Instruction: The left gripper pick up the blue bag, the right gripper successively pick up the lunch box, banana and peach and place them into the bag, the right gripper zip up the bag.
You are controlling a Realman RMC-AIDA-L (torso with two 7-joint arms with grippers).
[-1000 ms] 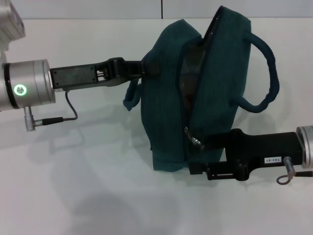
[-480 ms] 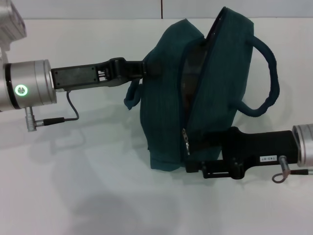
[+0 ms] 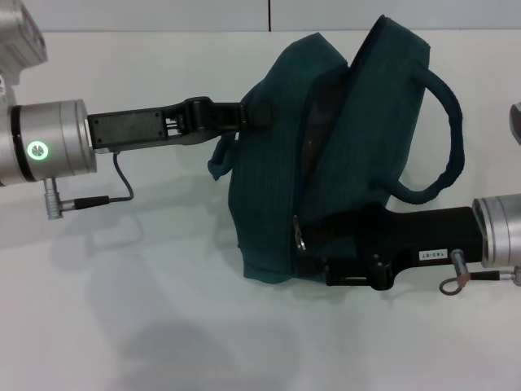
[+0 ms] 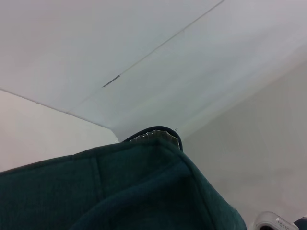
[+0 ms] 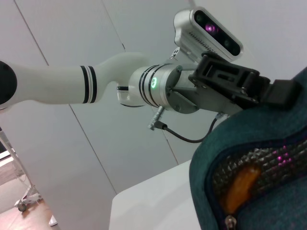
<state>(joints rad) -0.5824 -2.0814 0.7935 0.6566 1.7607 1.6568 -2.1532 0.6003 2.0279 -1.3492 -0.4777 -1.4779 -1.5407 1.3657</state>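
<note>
The blue bag [image 3: 342,155] hangs above the white table, its zipper gaping along the top and side. My left gripper [image 3: 244,114] is shut on the bag's upper left edge and holds it up; it also shows in the right wrist view [image 5: 280,91]. My right gripper [image 3: 312,243] is at the bag's lower front, part open at the zipper pull [image 3: 299,236]. In the right wrist view the opening shows silver lining and an orange-yellow thing [image 5: 238,186] inside. The lunch box, banana and peach are otherwise hidden. The left wrist view shows bag fabric [image 4: 144,191] against white walls.
The white table [image 3: 146,309] lies under the bag. One bag handle [image 3: 444,138] loops out to the right above my right arm [image 3: 423,244]. The left arm's cable [image 3: 114,191] hangs below its wrist.
My right gripper has moved left with the zipper pull, and the bag's lower part has swung left with it. The left gripper has stayed in place.
</note>
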